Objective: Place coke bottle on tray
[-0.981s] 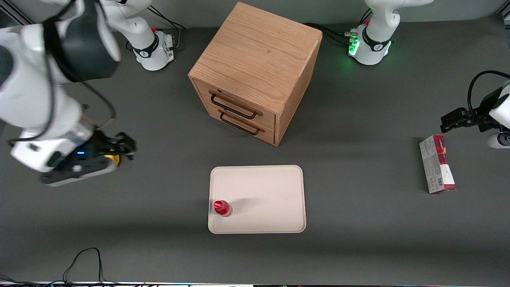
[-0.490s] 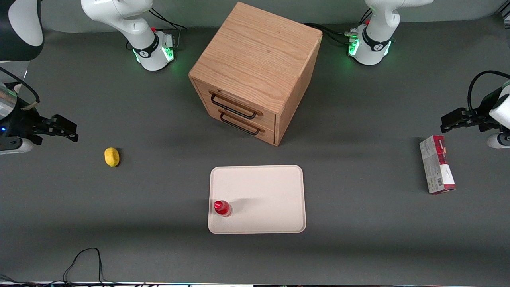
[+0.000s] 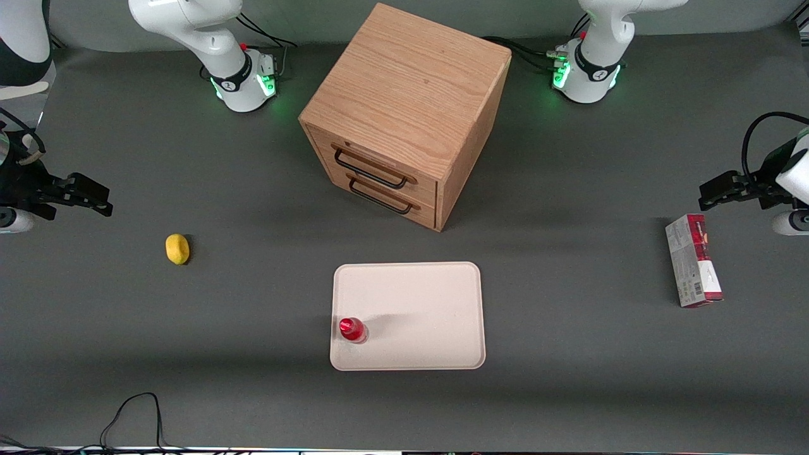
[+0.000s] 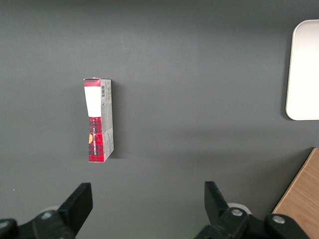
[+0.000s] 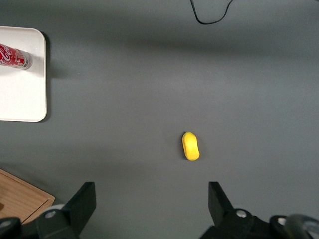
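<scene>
Front view, left to right: the gripper (image 3: 95, 201) hung spread wide and empty at the working arm's end, near a lemon (image 3: 177, 248), since the coke bottle (image 3: 352, 330) stood upright on the tray (image 3: 430, 297), so placement judged complete.

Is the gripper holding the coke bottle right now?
No: the coke bottle stands free on the tray, while the gripper hangs open and empty toward the working arm's end of the table.

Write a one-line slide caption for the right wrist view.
Open gripper hovers over a lemon on the table; coke bottle stands on the tray.
</scene>
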Controlling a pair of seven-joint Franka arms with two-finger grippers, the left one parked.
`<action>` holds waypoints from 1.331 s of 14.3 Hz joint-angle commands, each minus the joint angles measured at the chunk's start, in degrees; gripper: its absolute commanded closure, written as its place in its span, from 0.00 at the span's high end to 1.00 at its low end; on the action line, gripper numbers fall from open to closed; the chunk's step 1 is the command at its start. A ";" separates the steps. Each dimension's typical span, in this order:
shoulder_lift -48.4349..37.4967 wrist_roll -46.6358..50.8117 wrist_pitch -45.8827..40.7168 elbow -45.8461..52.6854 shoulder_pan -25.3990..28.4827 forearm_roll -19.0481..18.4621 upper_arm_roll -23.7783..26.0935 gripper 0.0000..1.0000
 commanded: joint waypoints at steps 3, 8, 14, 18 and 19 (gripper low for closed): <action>-1.22 -0.05 -0.92 -0.60 -0.29 -0.05 -0.62 1.00; -1.22 0.13 -1.19 -0.60 -0.21 -0.05 -0.71 1.00; -1.22 0.13 -1.80 -0.51 -2.58 0.12 1.67 1.00; -1.13 0.57 -6.37 -0.69 -2.49 0.56 1.67 1.00; -1.05 0.31 -6.38 -0.60 -2.49 0.65 1.67 1.00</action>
